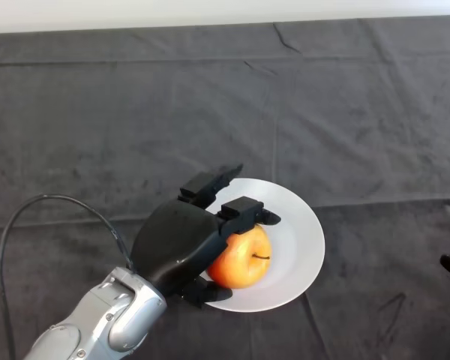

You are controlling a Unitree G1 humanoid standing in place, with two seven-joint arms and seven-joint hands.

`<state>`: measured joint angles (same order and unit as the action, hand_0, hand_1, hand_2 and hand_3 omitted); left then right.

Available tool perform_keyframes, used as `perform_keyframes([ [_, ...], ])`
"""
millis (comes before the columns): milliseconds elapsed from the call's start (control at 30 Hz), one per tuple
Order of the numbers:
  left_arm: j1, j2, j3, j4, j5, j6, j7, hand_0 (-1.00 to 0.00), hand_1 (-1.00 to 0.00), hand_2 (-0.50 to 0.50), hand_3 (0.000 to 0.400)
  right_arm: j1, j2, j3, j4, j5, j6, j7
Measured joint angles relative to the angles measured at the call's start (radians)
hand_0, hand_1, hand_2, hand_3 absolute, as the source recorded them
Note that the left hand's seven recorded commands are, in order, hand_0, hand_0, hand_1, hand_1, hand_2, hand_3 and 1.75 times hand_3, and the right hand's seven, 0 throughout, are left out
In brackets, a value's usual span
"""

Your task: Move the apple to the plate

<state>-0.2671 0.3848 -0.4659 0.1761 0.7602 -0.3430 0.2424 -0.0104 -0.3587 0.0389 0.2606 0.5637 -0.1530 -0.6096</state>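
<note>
over the white plate (304,240), the left hand (181,244) has its fingers curled round the apple (244,260), which looks set on the plate; placing seems nearly done, and next calls for letting go.

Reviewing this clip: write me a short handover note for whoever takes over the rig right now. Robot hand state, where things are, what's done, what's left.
Left robot hand: shut on the apple, fingers curled over its top, thumb under its near side.
Apple: over the left part of the white plate, stem up. Whether it already rests on the plate or is held just above it cannot be told from the head view.
Plate: on the dark cloth, right of the arm.
Done: apple brought to the plate.
Left: make sure it rests on the plate, open the hand, pull the arm back without rolling the apple off.
</note>
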Motion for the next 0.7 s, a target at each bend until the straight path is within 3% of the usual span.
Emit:
perform_keyframes([
  [367,-0.028,0.020,0.011,-0.002,-0.053,0.000,-0.050,0.00,0.00,0.00,0.000,0.000,0.000,0.0000,0.000,0.0000,0.000,0.0000],
  [700,-0.037,0.110,0.187,-0.018,-0.210,-0.019,-0.093,0.00,0.00,0.00,0.000,0.000,0.000,0.0000,0.000,0.0000,0.000,0.0001],
])
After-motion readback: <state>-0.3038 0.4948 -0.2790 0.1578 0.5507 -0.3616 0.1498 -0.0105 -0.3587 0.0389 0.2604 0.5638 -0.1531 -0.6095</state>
